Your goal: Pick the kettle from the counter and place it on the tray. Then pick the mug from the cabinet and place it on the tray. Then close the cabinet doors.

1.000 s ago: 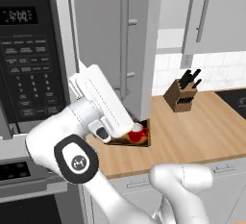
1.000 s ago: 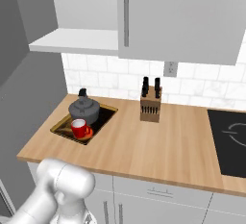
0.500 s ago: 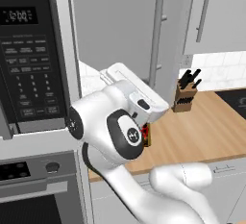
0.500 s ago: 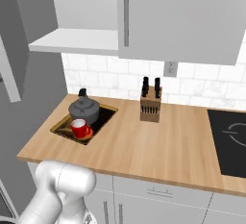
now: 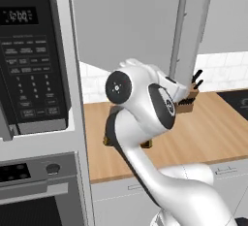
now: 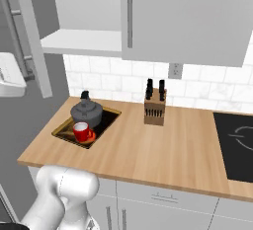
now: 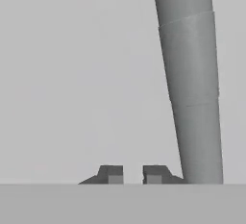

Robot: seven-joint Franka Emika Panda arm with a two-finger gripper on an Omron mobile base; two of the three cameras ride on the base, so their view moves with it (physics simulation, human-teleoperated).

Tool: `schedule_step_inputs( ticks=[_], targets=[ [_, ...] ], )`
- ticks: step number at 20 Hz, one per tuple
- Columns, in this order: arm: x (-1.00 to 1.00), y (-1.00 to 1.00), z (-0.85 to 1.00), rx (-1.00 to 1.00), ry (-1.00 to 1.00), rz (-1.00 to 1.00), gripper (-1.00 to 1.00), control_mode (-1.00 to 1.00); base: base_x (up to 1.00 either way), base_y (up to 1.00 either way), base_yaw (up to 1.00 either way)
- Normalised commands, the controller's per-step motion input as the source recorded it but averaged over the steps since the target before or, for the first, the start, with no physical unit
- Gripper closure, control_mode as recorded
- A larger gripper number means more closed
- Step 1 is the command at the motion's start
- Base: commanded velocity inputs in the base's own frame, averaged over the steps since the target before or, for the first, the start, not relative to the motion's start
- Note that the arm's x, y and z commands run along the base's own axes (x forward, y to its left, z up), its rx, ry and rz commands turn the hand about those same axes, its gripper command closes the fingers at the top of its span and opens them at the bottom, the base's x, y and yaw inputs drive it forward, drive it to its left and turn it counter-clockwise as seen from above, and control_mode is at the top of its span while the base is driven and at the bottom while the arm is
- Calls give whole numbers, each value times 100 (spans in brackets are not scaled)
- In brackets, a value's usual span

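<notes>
The dark grey kettle [image 6: 87,112] and the red mug [image 6: 81,131] both sit on the tray [image 6: 63,130] at the left end of the wooden counter [image 6: 148,150]. The cabinet's left door [image 6: 30,36] stands partly open beside the pale shelf [image 6: 84,41]; the right door [image 6: 188,17] is shut. In the hand view my gripper [image 7: 133,175] faces that left door's flat panel [image 7: 72,74], its tips narrowly apart with nothing between them. The door's silver bar handle [image 7: 192,88] runs just to their right. In the left base view the door [image 5: 135,21] and its handle [image 5: 178,36] hang above my arm.
A knife block [image 6: 154,108] stands mid-counter against the tiled wall. A black cooktop [image 6: 237,145] lies at the right. The black microwave [image 5: 29,55] and oven column [image 5: 34,186] rise to the left of the counter.
The left cabinet door has swung steadily toward the cabinet with my hand against it. The gripper's tips have parted slightly. Kettle, mug and tray have not moved.
</notes>
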Motion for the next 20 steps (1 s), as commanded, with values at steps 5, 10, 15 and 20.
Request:
schedule_step_inputs(
  ticks=[5, 10, 15, 20],
  targets=[
    [64, -1, 14, 8, -27, 7, 100, -100, 0, 0, 0],
    [69, 0, 37, 8, -24, 6, 100, -100, 0, 0, 0],
    [85, -2, 84, 12, 2, 6, 100, -100, 0, 0, 0],
    [100, 0, 26, 16, 2, 10, 100, -100, 0, 0, 0]
  ],
)
